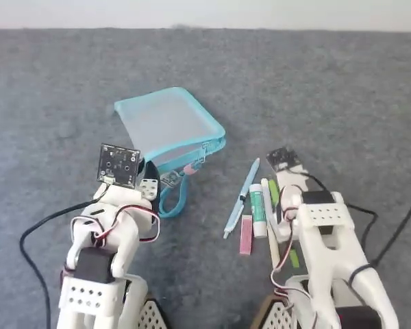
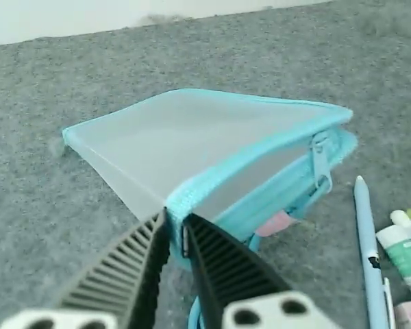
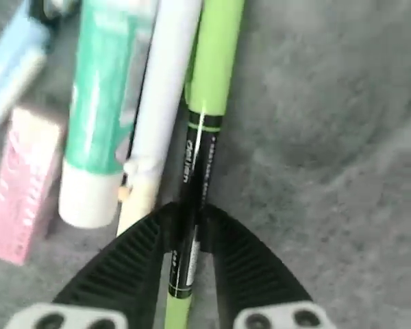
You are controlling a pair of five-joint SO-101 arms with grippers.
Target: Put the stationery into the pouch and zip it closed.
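Seen from above, the right gripper is clamped on a green pen whose long axis runs roughly 12 to 6 o'clock. The pouch lies on the grey tabletop at about 10 o'clock from it. The left gripper, the nearer one, is closed on the pouch's turquoise zip edge. A white pen lies tight against the green one. A glue stick, pink eraser and blue pen lie between pen and pouch, likely in the way.
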